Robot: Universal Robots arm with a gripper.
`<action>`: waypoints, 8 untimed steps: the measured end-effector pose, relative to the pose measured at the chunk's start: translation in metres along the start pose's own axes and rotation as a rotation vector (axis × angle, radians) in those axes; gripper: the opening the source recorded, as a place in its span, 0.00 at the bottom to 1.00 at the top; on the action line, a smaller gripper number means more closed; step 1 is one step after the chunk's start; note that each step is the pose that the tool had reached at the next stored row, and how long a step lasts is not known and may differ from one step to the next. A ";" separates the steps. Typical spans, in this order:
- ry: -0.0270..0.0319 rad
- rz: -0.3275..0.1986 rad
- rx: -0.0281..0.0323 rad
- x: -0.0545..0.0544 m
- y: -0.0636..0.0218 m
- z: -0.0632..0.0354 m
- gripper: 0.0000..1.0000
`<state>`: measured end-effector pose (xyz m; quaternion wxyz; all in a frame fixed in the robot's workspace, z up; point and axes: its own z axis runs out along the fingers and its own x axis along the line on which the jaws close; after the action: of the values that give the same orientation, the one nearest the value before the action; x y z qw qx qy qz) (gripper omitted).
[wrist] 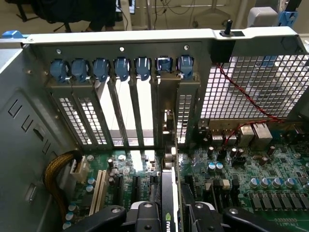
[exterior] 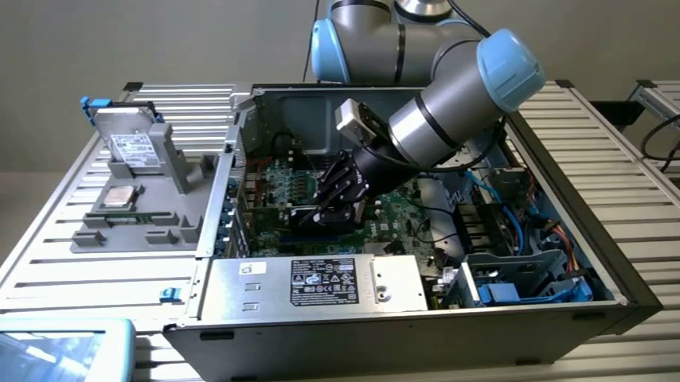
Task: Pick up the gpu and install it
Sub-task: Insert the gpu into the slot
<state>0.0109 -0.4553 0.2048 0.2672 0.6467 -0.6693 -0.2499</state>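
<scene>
The gpu [wrist: 168, 193] stands edge-on over the green motherboard [wrist: 251, 169], and its narrow top edge carries a green logo near my fingers. Its silver bracket [wrist: 167, 116] lines up with one of the rear expansion openings. My gripper [wrist: 171, 215] is shut on the card, one black finger [wrist: 145, 212] pressing each face. In the exterior view the gripper [exterior: 327, 213] is down inside the open computer case [exterior: 595, 263], low over the motherboard's left half. I cannot tell whether the card's edge sits in its slot.
A row of blue slot clips [wrist: 120, 67] tops the rear wall. A white slot [wrist: 99, 191] and a braided cable [wrist: 55, 171] lie beside the card. The silver power supply [exterior: 318, 282] fills the case front. A grey fixture [exterior: 138, 215] holds a hard drive [exterior: 133, 147].
</scene>
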 end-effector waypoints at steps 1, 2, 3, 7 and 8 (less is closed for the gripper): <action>-0.0001 0.000 0.0000 0.000 0.0000 0.0001 0.28; -0.0002 0.000 0.0001 0.000 -0.0001 0.0001 0.28; -0.0003 0.000 0.0001 0.000 -0.0001 0.0001 0.28; -0.0003 0.000 0.0000 0.000 -0.0001 0.0001 0.28; -0.0003 0.000 0.0000 0.000 -0.0001 0.0001 0.28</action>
<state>0.0109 -0.4553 0.2046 0.2670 0.6467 -0.6692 -0.2500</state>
